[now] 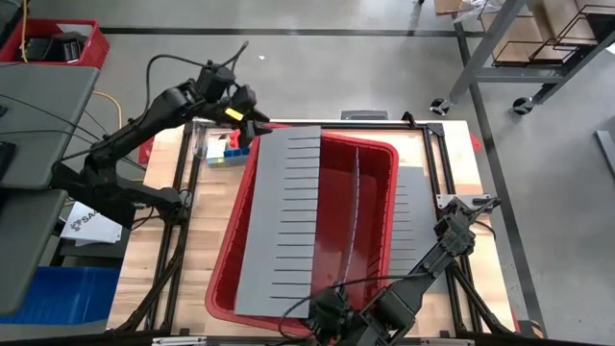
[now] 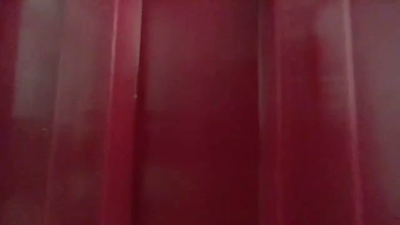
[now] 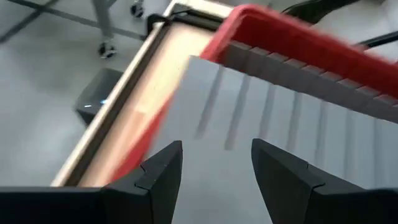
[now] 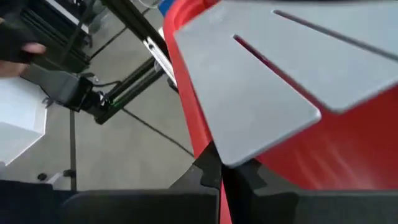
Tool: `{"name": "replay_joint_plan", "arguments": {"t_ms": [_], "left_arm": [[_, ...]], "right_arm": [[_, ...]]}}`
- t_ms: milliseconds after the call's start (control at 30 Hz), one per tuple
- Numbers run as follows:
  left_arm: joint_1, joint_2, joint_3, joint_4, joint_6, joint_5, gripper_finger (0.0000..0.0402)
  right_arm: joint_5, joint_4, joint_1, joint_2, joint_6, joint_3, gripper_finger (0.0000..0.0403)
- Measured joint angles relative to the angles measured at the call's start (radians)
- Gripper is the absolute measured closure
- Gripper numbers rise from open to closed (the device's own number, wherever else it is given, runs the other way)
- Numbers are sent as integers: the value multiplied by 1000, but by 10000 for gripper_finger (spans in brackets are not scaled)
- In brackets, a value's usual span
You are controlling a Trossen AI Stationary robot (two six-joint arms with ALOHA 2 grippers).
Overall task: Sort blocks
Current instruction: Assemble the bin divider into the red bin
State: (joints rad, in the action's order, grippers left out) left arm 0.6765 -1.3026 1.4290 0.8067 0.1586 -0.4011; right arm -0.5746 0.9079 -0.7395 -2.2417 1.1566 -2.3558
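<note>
L gripper (image 3: pixel 216 163) spread, empty, over grey divider sheet (image 1: pixel 288 216) at far-left of red bin (image 1: pixel 380 240). R gripper (image 4: pixel 222 169) pressed together on the sheet's near corner. Next: L reaches blocks (image 1: pixel 223 149).

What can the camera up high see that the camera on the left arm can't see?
Only the high view shows the little blocks on the table beside the red bin's far left corner, the whole left arm, and the right gripper, shut, at the bin's near rim.

Only the left wrist view shows the left gripper up close, with its dark fingers apart and nothing between them.

Both show the red bin, the grey slotted sheet lying over it, the wooden table and the grey floor.
</note>
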Motion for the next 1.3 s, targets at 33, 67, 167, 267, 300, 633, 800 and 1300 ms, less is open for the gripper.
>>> {"name": "replay_joint_plan", "arguments": {"t_ms": [33,67,167,267,300,633,800,1300], "left_arm": [[-4,12,0,3,-10,-10,215],[-8,23,0,4,-14,-11,215],[-20,71,-1,4,-26,-9,215],[-28,121,0,3,-27,-7,215],[-32,133,0,5,-44,-3,215],[-106,265,0,59,-176,45,215],[-189,272,-1,74,-283,46,215],[-309,284,-1,102,-341,331,215]], "right_arm": [[20,5,0,0,22,0,403],[50,8,0,0,42,0,403],[111,19,1,0,99,0,402],[118,22,5,1,78,0,390],[123,25,9,1,77,0,380],[225,179,20,5,75,0,231],[228,323,56,22,110,0,218],[111,635,332,67,428,0,220]]}}
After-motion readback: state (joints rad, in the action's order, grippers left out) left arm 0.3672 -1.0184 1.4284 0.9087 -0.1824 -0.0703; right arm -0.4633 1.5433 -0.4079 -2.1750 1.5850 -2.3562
